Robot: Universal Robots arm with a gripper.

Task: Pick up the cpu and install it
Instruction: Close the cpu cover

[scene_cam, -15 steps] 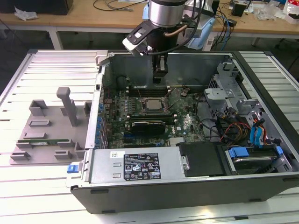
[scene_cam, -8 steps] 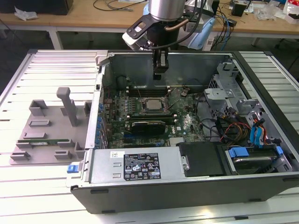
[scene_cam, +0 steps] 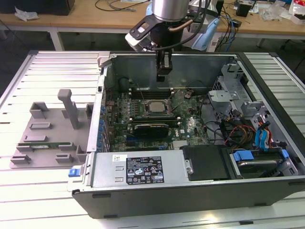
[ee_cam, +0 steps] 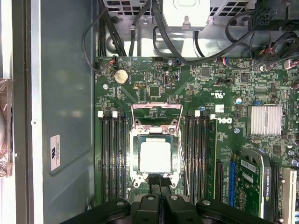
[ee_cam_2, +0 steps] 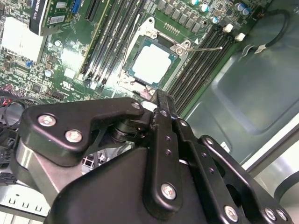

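Tool: the tool is seen hung over the motherboard near the socket's edge, clear of the cpu. Fingers are pressed together in both wrist views, nothing held.
Table: a white slatted table carries the case.
Case: the computer case is laid on its side with the panel off, so the board can be reached from above.
Motherboard: the motherboard is mounted flat on the case floor.
Socket: the socket load plate is swung open, judged to leave the seat free.
Cpu: the cpu is seated flat in the socket, metal top up, judged placed but not clamped.
Labels: a white sticker is noted on the case wall and a black label on the silver metal at the near side. The DELL print on the motherboard can be made out.
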